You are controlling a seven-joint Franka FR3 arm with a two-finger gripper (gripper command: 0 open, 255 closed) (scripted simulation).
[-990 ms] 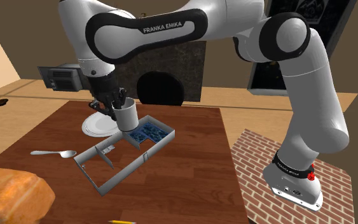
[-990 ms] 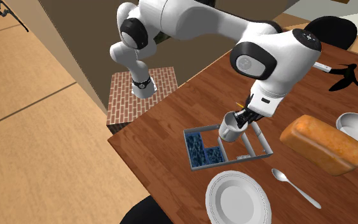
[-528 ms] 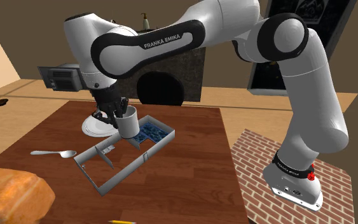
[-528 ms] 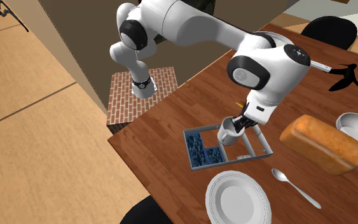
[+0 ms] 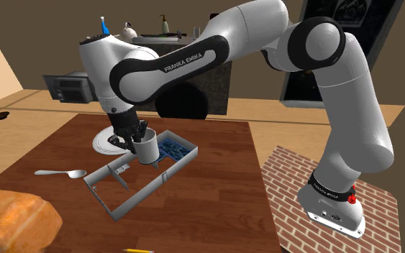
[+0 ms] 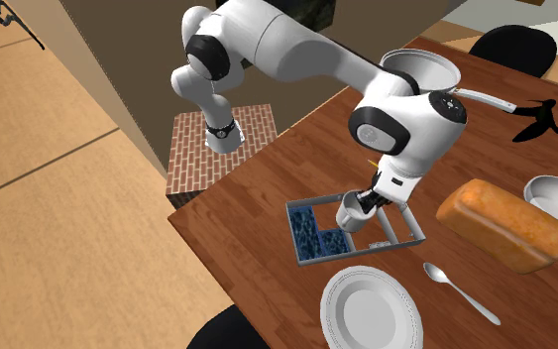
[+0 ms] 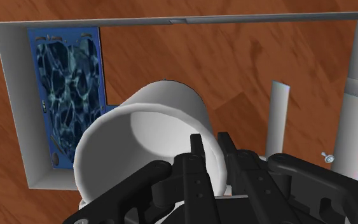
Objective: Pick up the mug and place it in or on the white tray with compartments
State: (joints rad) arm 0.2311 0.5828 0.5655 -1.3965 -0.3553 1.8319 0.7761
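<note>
My tool (image 7: 210, 153) clamps the white mug (image 7: 152, 124) by its rim.
I see it low over the compartment tray (image 5: 142, 198), beside the blue-patterned section (image 7: 69, 95). A divider (image 7: 278, 121) stands close, and the plate (image 5: 106, 146) and spoon (image 5: 62, 172) lie just outside.

One mug (image 5: 147, 147) out here, white, just the one. One white tray (image 5: 154, 185) with dividers, and one of its compartments is lined in a blue pattern. One plate (image 6: 371, 309), one spoon (image 6: 462, 291), one loaf of bread (image 6: 504, 224) and one bowl (image 6: 556, 198), all on a single wooden surface (image 6: 267, 188). Two dark seats: the far chair (image 6: 512, 45) and the near chair (image 6: 229, 332). One white arm (image 6: 296, 50), one black pincer (image 7: 210, 149), two fingers (image 7: 196, 153) on it. One brick-patterned stand (image 6: 192, 159).
</note>
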